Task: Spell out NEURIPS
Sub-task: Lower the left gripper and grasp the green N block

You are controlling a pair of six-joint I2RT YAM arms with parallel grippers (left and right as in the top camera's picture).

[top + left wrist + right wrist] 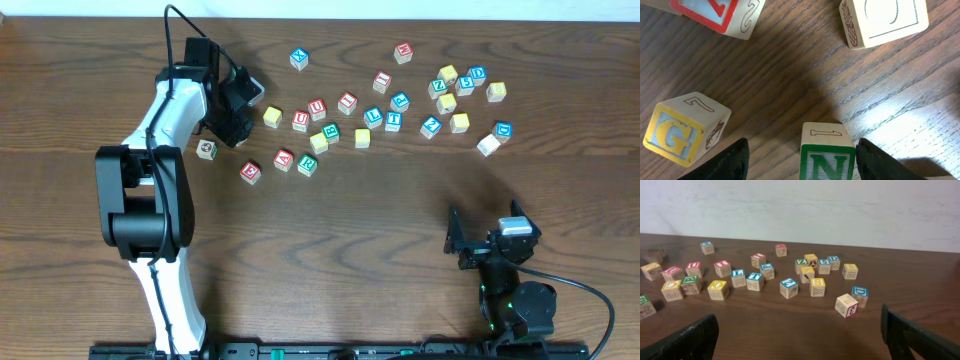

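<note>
A green N block (827, 159) stands upright on the wood table between the two fingers of my left gripper (801, 161). The jaws are open; the right finger is close to the block and the left finger is well apart from it. In the overhead view my left gripper (233, 122) is at the far left of the block scatter and hides the N block. My right gripper (463, 242) is open and empty near the front right, well short of the blocks; its fingers show wide apart in the right wrist view (800, 347).
A yellow G block (677, 136), a red-faced block (715, 12) and a plain-faced block (885, 20) lie around the N block. Several letter blocks lie mid-table (318, 140) and at the far right (460, 95). A white block with a red 3 (846, 305) is nearest the right gripper.
</note>
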